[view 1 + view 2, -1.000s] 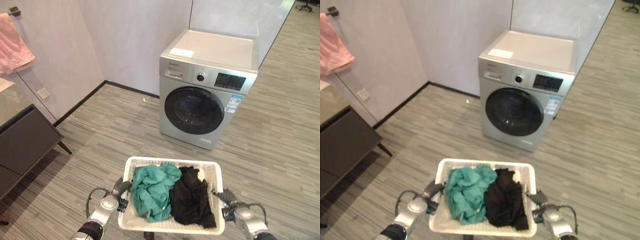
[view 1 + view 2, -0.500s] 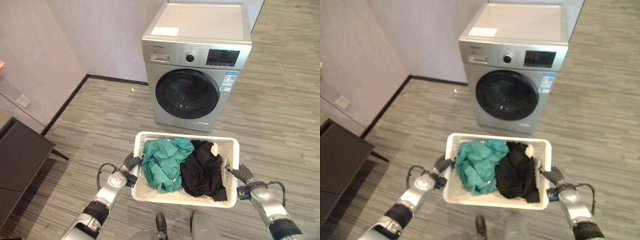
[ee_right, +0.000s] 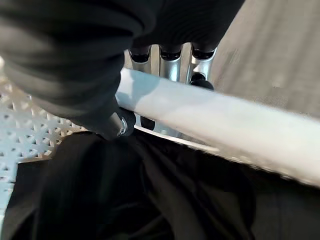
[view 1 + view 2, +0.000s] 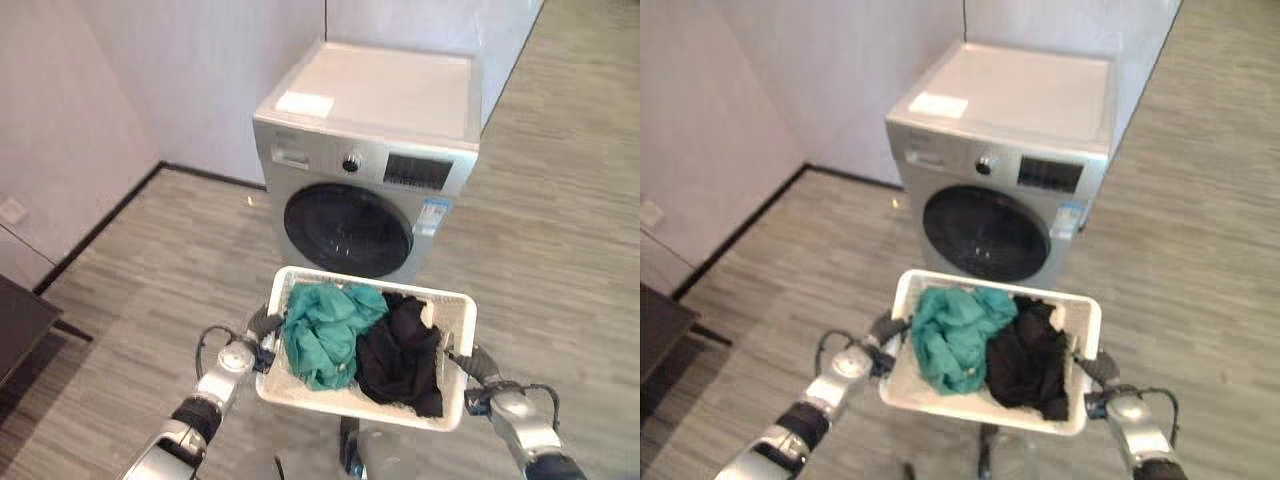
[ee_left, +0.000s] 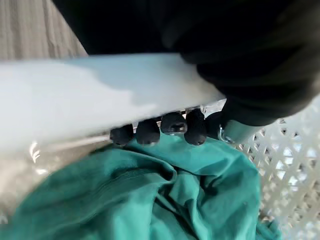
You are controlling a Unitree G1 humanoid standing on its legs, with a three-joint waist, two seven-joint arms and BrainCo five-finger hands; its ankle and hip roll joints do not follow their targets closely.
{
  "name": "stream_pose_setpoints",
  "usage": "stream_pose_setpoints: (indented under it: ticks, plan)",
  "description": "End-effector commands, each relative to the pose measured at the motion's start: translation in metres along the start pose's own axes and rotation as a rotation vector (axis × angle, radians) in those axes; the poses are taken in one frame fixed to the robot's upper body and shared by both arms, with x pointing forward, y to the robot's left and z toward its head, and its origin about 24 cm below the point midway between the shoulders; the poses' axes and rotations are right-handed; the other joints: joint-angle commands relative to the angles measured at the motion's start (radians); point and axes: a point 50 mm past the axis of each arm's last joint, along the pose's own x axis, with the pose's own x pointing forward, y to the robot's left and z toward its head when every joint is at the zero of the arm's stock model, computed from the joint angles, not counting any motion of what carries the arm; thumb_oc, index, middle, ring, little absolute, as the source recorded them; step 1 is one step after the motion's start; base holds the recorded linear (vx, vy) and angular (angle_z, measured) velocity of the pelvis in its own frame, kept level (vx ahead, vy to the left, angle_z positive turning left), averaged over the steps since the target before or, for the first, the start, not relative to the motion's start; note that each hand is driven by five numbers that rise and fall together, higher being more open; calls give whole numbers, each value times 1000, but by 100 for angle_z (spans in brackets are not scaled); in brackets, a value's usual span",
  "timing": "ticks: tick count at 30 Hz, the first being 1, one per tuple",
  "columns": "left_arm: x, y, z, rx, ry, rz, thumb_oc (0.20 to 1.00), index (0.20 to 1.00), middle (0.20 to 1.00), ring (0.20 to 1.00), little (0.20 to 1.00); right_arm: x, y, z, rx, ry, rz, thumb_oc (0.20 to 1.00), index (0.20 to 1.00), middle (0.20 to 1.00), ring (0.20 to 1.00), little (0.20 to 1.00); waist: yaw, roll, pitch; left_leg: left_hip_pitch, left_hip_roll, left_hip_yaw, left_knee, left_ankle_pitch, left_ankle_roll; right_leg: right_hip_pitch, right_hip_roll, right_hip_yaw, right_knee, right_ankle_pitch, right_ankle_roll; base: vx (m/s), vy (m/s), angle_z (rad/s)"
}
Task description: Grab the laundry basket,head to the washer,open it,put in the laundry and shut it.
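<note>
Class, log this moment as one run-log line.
phase: carrying | both hands: gripping laundry basket rims | load: teal garment, black garment | washer door: shut

Silver-grey arms end in a left hand (image 4: 262, 331) and right hand (image 4: 470, 364) with dark ribbed covers and dark-tipped fingers (image 5: 173, 123).

A laundry corner of a home: a silver front-loading washer (image 4: 365, 195) stands against pale walls (image 4: 150, 70) at the upper middle of the frame, on grey wood-plank floor (image 4: 560, 250), with a dark cabinet (image 4: 15, 335) at the left edge and a white laundry basket (image 4: 440, 300) of clothes below.
</note>
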Motion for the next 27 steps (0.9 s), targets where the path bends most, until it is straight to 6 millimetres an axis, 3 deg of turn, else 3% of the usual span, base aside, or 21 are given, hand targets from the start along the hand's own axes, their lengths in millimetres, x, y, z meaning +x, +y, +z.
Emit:
stream_pose_setpoints:
  ticks: [1, 2, 3, 4, 5, 6, 8, 10, 15, 27]
  plan:
    - [11, 29, 60, -16, -218, 109, 200, 200, 200, 200, 200, -1, -29, 34, -12, -151, -61, 200, 200, 200, 200, 200, 1, -6, -8, 180, 22, 98, -352, 150, 59, 87, -59, 56, -134, 11, 45, 571, 162, -46]
    - [9, 31, 57, -26, -218, 117, 200, 200, 200, 200, 200, -3, -29, 29, -25, -141, -56, 200, 200, 200, 200, 200, 21, -10, -17, 191, 24, 88, -669, 143, 53, 122, -70, 89, -148, -4, 73, 756, 275, -54]
    - [8, 34, 51, -27, -203, 134, 200, 200, 200, 200, 200, -3, -29, 29, -33, -142, -56, 200, 200, 200, 200, 200, 44, -1, -19, 203, 20, 20, -852, 187, 39, 150, -72, 113, -152, -24, 84, 456, 260, -76]
    - [8, 34, 51, -26, -203, 135, 200, 200, 200, 200, 200, -3, -29, 29, -33, -142, -56, 200, 200, 200, 200, 200, 43, -2, -20, 203, 19, 20, -858, 193, 40, 148, -73, 113, -152, -23, 84, 279, 164, -85]
    - [7, 37, 49, -31, -198, 144, 200, 200, 200, 200, 200, -2, -28, 30, -36, -144, -55, 200, 200, 200, 200, 200, 57, 4, -19, 196, 8, -40, -912, 209, 36, 159, -69, 131, -149, -33, 85, 195, 100, -93]
    - [6, 40, 46, -31, -193, 154, 200, 200, 200, 200, 200, 0, -27, 33, -42, -152, -52, 200, 200, 200, 200, 200, 69, 8, -16, 182, -2, -110, -933, 216, 30, 174, -64, 159, -147, -45, 86, 275, 166, -105]
    - [5, 43, 45, -45, -195, 162, 200, 200, 200, 200, 200, 2, -23, 33, -44, -149, -39, 200, 200, 200, 200, 200, 68, 32, -20, 216, 10, -144, -944, 213, 23, 181, -54, 189, -130, -61, 88, 222, 164, -118]
    - [4, 43, 42, -45, -184, 167, 200, 200, 200, 200, 200, 2, -18, 31, -37, -143, -25, 200, 200, 200, 200, 200, 61, 44, -28, 239, 12, -113, -946, 207, 20, 192, -69, 193, -129, -64, 92, 244, 255, -59]
    - [-1, 52, 34, -37, -174, 187, 200, 200, 200, 200, 200, 0, -2, 18, -16, -109, 23, 200, 200, 200, 200, 200, 72, 45, -64, 324, -40, -56, -1002, 158, 55, 180, -125, 240, -123, -50, 130, 167, 234, -26]
    - [-14, 59, 13, -46, -134, 209, 200, 200, 200, 200, 200, -10, 10, 1, -14, -78, 75, 200, 200, 200, 200, 200, 81, 9, -76, 360, -56, -46, -1047, 142, 75, 181, -143, 230, -149, -33, 155, 24, 43, 8]
